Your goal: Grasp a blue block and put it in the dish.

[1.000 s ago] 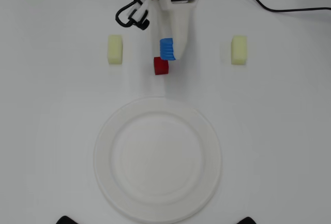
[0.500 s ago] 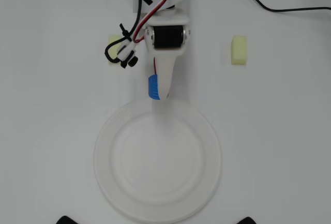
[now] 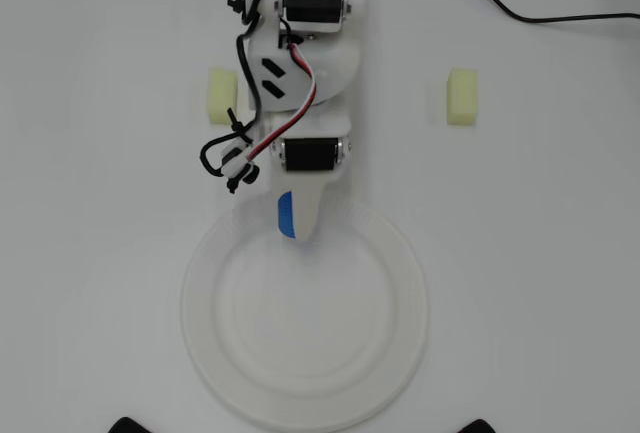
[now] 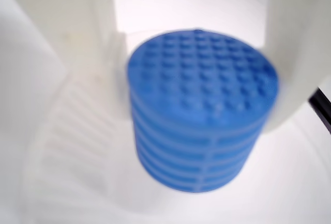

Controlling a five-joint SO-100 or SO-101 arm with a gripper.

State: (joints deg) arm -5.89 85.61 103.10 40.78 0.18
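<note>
1. Gripping the blue block [image 4: 201, 113] between its two white fingers, the claw [image 3: 290, 221] was clamped shut on it in the wrist view.
2. Just beneath and ahead lay the dish [image 3: 400, 343]; a second before, claw and block were back by the red cube, now hidden under the arm.
3. Farther behind, two pale yellow blocks [image 3: 461, 96] flanked the arm.
4. Release looked near.

Two pale yellow blocks are lying on the white counter [image 3: 560, 253] in the overhead view: the left block [image 3: 221, 95] is sitting partly hidden at its right edge, and the right block [image 3: 461, 96] is lying well apart from it, in the open. A black cable [image 3: 540, 19] is trailing across the top right corner. Two dark shapes [image 3: 135, 425] are showing at the bottom edge.
</note>
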